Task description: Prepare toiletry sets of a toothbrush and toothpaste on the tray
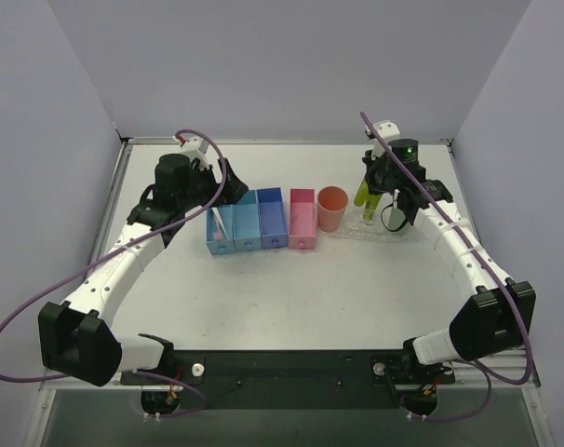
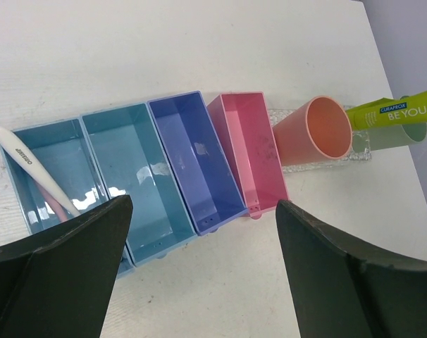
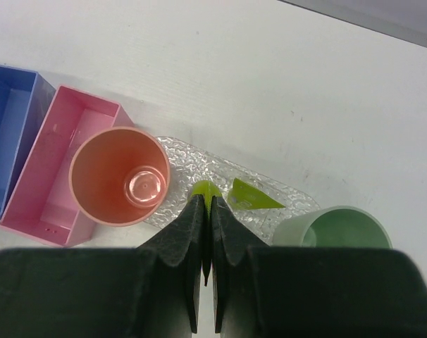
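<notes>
Right gripper [image 3: 206, 204] pinched narrow on small lime-yellow toothpaste tube [image 3: 206, 189], tube tip poking past fingertips over clear bumpy plastic tray [image 3: 178, 151], between orange cup [image 3: 118, 176] and pale green cup [image 3: 340, 229], left gripper [image 2: 205, 204] spread wide and empty, thin white toothbrush [image 2: 23, 158] leaning in leftmost light-blue bin [image 2: 41, 130] below it.

The white desk [image 1: 310, 289] carries a row of four open boxes standing close side by side in its far half, a little left of the middle. From the left end come a light blue bin [image 1: 220, 230], a second light blue bin [image 1: 246, 226], a darker blue bin [image 1: 272, 220] and a pink box [image 1: 302, 220]. The row slants slightly, with its right end nearer the far edge. Just beside the pink box, toward the right edge, a clear tray [image 3: 192, 158] with a bumpy surface lies flat on the desk, its long side running left to right.
</notes>
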